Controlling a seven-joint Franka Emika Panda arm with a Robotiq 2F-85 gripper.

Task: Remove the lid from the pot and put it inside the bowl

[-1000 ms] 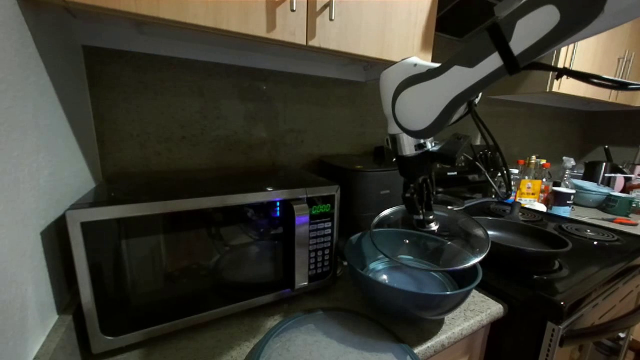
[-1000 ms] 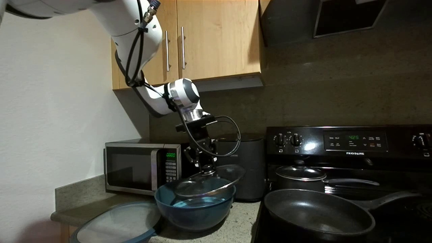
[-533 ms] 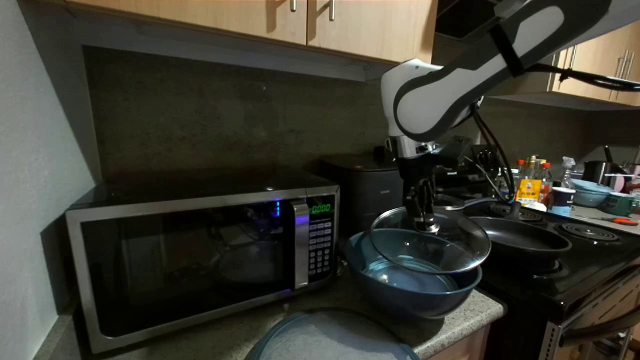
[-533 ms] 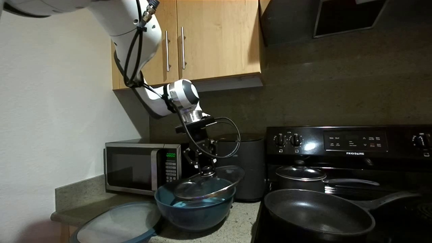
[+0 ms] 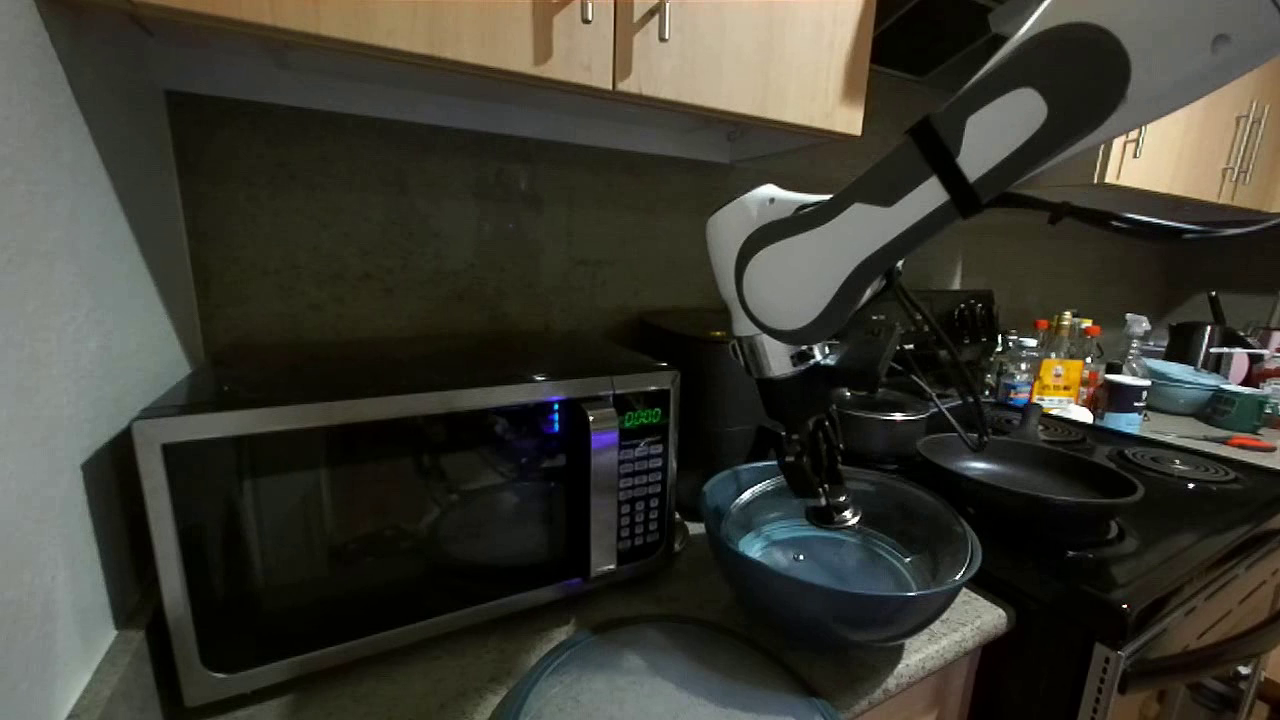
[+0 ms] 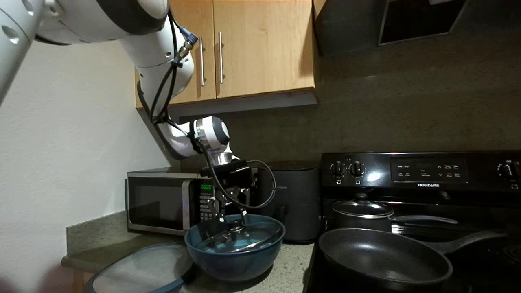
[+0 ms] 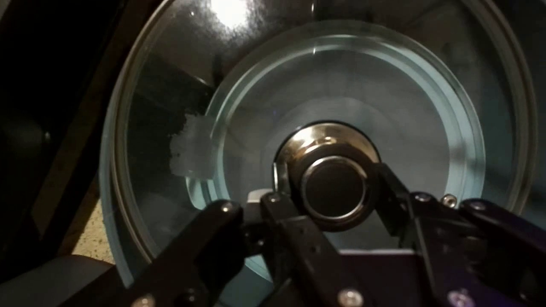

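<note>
At the bowl [image 6: 234, 267], the gripper [image 7: 330, 172] pinches the lid [image 7: 326, 100] by its knob [image 7: 335, 187] (clear glass, presumably slippery and fragile); hold the knob only.

I have the microwave [image 5: 390, 525] on the counter [image 6: 295, 260], display [image 5: 642, 417] green; a wide pan [image 6: 384, 254] sits on the stove [image 6: 484, 260]. I see bottles [image 5: 1060, 375] beyond.
</note>
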